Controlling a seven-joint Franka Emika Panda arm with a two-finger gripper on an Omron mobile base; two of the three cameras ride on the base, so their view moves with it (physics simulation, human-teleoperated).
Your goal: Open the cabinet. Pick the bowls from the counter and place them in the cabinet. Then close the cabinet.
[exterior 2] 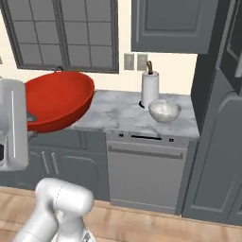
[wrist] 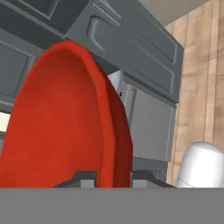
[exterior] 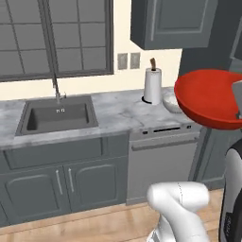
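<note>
Above the counter (exterior 2: 118,116), claw (wrist: 113,177) pinches red bowl (wrist: 65,118) rim.

No readable text, label, brand, number or sign appears on anything in these views.

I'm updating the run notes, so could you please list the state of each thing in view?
Gripper: shut on the red bowl's rim.
Red bowl: lifted off the counter, tilted.
Marbled bowl: upright on the counter, beside the paper towel roll.
Wall cabinet: closed.
Dishwasher: closed.
</note>
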